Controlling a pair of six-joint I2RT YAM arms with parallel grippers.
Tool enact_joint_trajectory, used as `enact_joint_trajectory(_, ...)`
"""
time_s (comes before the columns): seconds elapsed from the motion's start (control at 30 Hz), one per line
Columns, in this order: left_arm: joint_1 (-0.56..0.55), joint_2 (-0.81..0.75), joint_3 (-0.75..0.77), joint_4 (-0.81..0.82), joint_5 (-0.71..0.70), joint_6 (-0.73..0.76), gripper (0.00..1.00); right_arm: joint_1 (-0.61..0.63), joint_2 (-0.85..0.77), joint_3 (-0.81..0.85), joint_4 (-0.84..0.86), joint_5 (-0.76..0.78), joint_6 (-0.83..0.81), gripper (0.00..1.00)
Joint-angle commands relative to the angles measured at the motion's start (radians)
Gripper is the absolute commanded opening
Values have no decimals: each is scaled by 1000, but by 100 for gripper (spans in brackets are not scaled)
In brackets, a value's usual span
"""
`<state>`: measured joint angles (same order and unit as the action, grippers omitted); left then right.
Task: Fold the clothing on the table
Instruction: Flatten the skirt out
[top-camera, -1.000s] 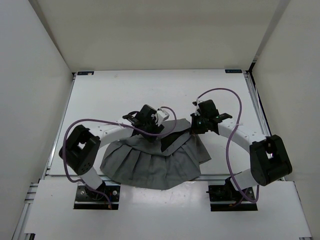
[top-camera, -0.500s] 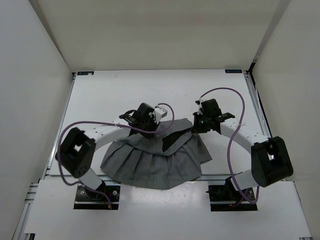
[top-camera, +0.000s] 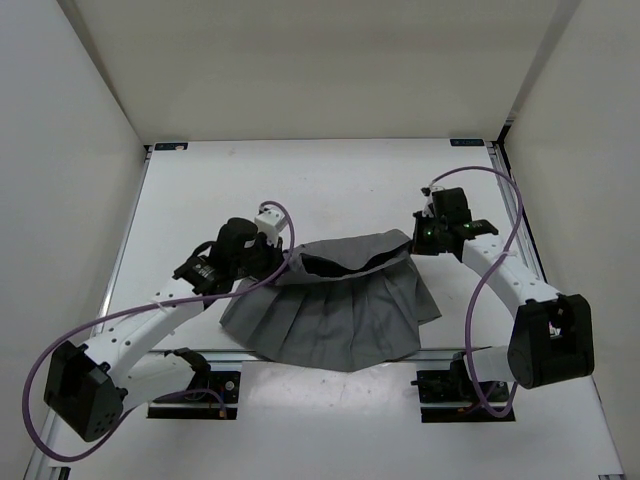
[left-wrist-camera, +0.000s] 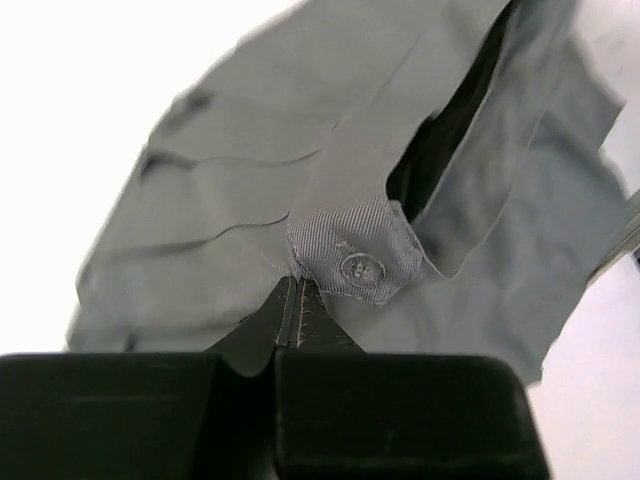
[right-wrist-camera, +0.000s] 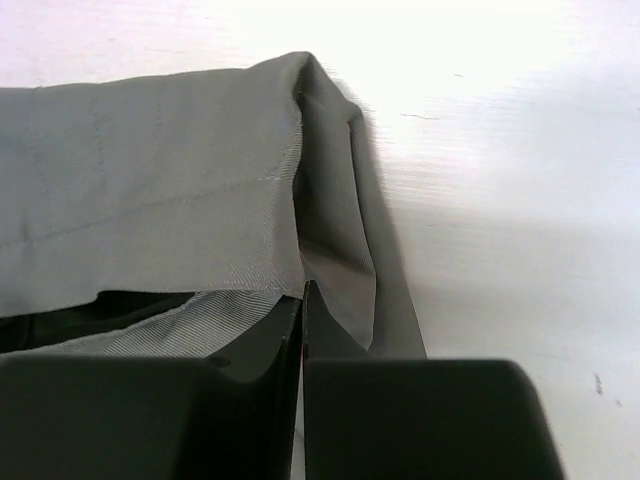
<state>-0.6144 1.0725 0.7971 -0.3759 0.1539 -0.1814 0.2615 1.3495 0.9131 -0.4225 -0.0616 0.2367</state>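
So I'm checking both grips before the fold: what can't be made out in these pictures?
- Top view: left gripper fingertips, hidden under its wrist.
- Top view: inside of the clothing, too dark at the waist opening.
- Right wrist view: most of the clothing, cut off by the left edge and the right gripper.

There is one grey skirt (top-camera: 340, 310) and one white table (top-camera: 300, 180). There are two robot arms, the left arm (top-camera: 150, 325) and the right arm (top-camera: 505, 275). There are two hands, the left hand (left-wrist-camera: 297, 290) and the right hand (right-wrist-camera: 302, 300). One button (left-wrist-camera: 361, 268) shows on the skirt. There are two purple cables, the left cable (top-camera: 26, 390) and the right cable (top-camera: 486, 168).
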Motion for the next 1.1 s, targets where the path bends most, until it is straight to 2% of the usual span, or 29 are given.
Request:
enact_joint_trajectory(0.0,24,-68,-53,-35,-10,-69,0,-28,-36,24,-41,39,-25,0)
enact_joint_trajectory(0.17,39,-118,-117,-55,-30,-105,0,-53,-38,15,-96,112,-27,0)
enact_joint_trajectory(0.3,27,-144,-174,-46,-21,-145,0,-73,-38,-3,-122,120,-2,0)
enact_joint_trajectory(0.33,18,-149,-191,-37,-16,-151,0,-79,-47,-19,-130,100,3,3)
enact_joint_trajectory(0.37,15,-163,-211,-34,-17,-167,0,-76,-52,-19,-134,79,0,8)
enact_joint_trajectory(0.4,9,-163,-220,-35,-17,-182,0,-83,-79,-28,-131,37,0,21)
enact_joint_trajectory(0.43,7,-170,-239,-40,-19,-185,0,-93,-120,-34,-133,19,-8,29)
enact_joint_trajectory(0.47,8,-183,-254,-43,-23,-191,0,-85,-145,-40,-119,2,-10,31)
enact_joint_trajectory(0.57,22,-212,-275,-54,-30,-193,0,-62,-326,-62,-95,-17,-17,53)
enact_joint_trajectory(0.6,27,-210,-276,-66,-22,-190,0,-54,-337,-59,-99,-4,-14,55)
enact_joint_trajectory(0.73,7,-189,-265,1,41,-205,0,-76,-356,-36,-121,11,-31,56)
enact_joint_trajectory(0.8,-56,-142,-236,29,32,-220,2,-87,-299,-36,-116,17,-51,57)
enact_joint_trajectory(0.9,-103,-108,-199,54,26,-237,15,-122,-181,-10,-85,-12,-66,56)
enact_joint_trajectory(1.07,-100,-129,-205,92,39,-286,16,-156,-17,52,-4,-96,-54,55)
